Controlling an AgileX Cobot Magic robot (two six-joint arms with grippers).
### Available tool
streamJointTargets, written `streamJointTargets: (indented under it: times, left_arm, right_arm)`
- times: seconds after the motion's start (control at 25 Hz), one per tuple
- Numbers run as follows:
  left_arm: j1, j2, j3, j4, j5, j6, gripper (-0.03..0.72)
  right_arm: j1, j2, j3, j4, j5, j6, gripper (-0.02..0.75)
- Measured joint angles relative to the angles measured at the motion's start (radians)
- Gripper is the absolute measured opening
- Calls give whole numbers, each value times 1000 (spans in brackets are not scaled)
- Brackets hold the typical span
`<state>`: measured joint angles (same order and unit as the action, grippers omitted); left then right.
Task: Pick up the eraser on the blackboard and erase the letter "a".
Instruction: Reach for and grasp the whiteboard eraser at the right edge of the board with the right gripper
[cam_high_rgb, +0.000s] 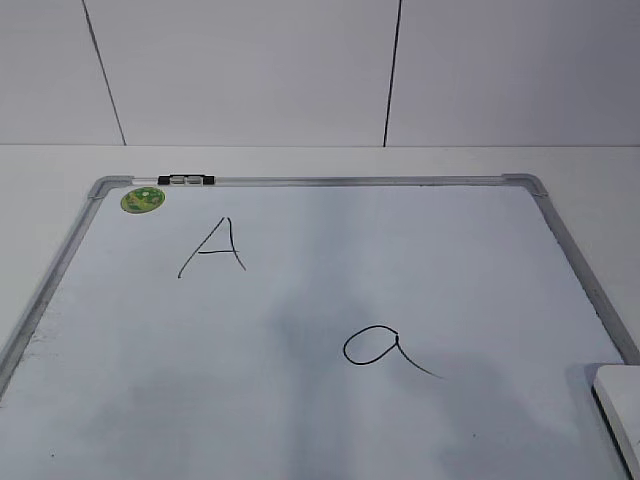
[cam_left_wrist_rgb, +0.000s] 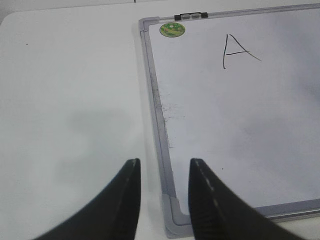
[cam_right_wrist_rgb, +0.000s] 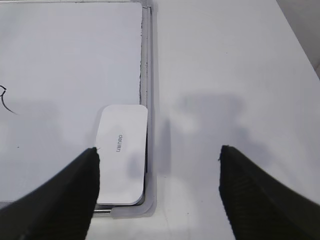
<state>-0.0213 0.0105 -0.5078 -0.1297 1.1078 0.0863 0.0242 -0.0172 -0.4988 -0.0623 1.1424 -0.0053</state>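
The blackboard (cam_high_rgb: 300, 300) is a white board with a silver frame lying flat on the table. The letter "a" (cam_high_rgb: 378, 348) is drawn in black near its middle. The white eraser (cam_right_wrist_rgb: 122, 152) lies in the board's near right corner against the frame; its edge shows in the exterior view (cam_high_rgb: 622, 400). My right gripper (cam_right_wrist_rgb: 159, 152) is wide open above that corner, its left finger over the eraser's left edge, not touching it. My left gripper (cam_left_wrist_rgb: 163, 167) is open and empty above the board's near left corner (cam_left_wrist_rgb: 175, 220). Neither gripper shows in the exterior view.
A capital "A" (cam_high_rgb: 212, 248) is drawn at the board's upper left. A round green sticker (cam_high_rgb: 143, 199) and a small black-and-clear clip (cam_high_rgb: 185, 180) sit at the far left corner. White table (cam_right_wrist_rgb: 230, 75) surrounds the board; a wall stands behind.
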Motion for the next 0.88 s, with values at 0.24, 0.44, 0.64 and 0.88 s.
streamJointTargets:
  times: [0.24, 0.44, 0.64, 0.88]
  left_arm:
    - [0, 0, 0, 0, 0, 0, 245]
    - [0, 0, 0, 0, 0, 0, 245]
    - [0, 0, 0, 0, 0, 0, 245]
    - [0, 0, 0, 0, 0, 0, 245]
  right_arm:
    - [0, 0, 0, 0, 0, 0, 592]
    - [0, 0, 0, 0, 0, 0, 592]
    - [0, 0, -42, 22, -9, 0, 592]
    - [-1, 106, -117, 62, 1, 0, 592]
